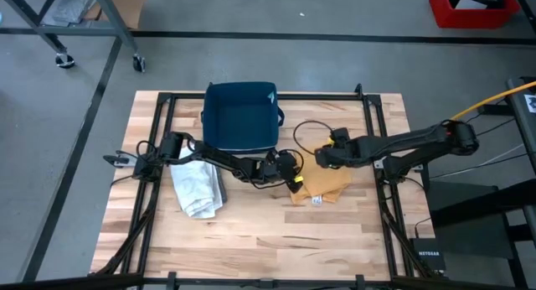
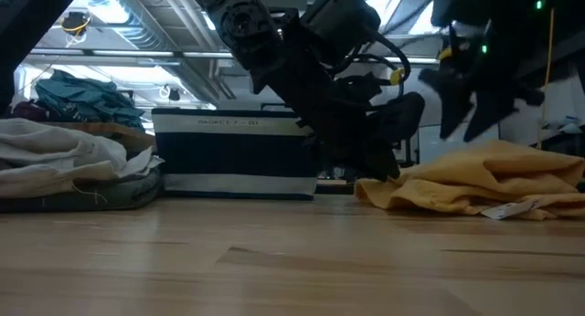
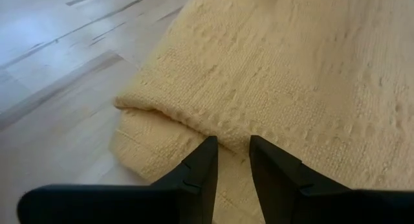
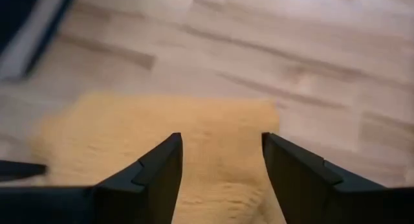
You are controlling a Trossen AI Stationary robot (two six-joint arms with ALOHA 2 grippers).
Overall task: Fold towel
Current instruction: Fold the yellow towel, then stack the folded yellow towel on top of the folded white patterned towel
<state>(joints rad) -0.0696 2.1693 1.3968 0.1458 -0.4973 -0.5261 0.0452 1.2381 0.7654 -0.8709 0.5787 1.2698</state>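
Hovering low at the centre of the high view, the left pincer (image 3: 233, 156) has its fingers drawn narrow, with only a slim gap between them, poised right at the folded edge of the mustard-yellow woven cotton towel (image 1: 322, 185); whether any cloth is actually pinched I cannot tell. The right pincer (image 4: 220, 162) stands wide over the towel's far edge, just right of centre in the high view, holding nothing.

The towel lies rumpled and partly doubled over on the pale wooden slatted table (image 1: 251, 248). It looks light, limp and coarse-textured, so it should grip well but sag and drag; taking a corner or the doubled hem in each pincer seems best.

Behind sits a dark blue fabric basket (image 1: 240, 114), and at left a crumpled whitish cloth (image 1: 198, 188).
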